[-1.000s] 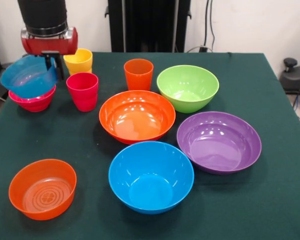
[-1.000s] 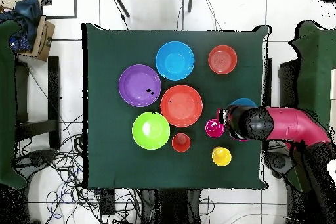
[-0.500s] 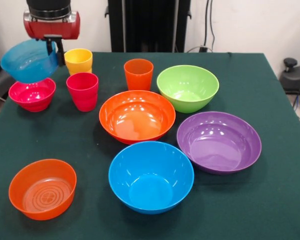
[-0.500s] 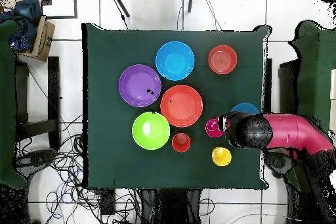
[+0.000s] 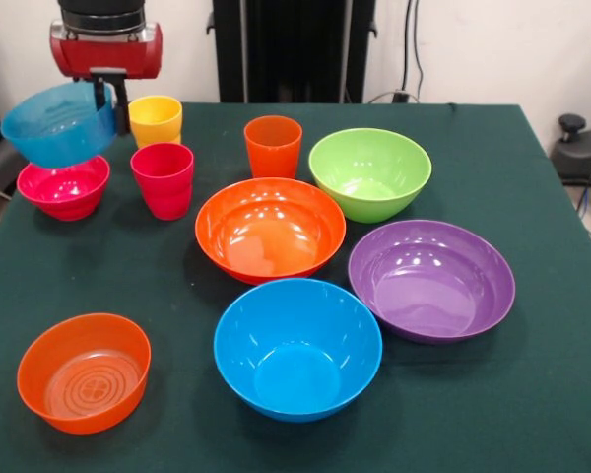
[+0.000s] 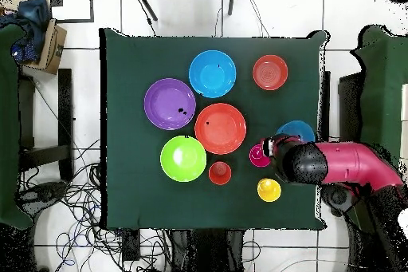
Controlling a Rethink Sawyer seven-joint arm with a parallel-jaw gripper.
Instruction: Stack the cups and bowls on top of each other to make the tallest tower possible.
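Above magenta bowl (image 5: 63, 186), claw-held translucent blue bowl (image 5: 57, 124).

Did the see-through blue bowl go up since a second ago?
Yes. The translucent blue bowl, held by the gripper, was touching the magenta bowl a second ago; now it hangs clear above it.

A dark green cloth (image 5: 532, 394) covers the table (image 6: 127, 205), which stands on a floor of pale tiles (image 6: 80, 117) with dark joints. Loose black cables (image 6: 72, 205) sprawl on the floor off one table edge. A cardboard box (image 6: 54, 45) sits beyond one corner. Behind the far edge rises a white wall (image 5: 473, 49) with a black upright panel (image 5: 295, 49).
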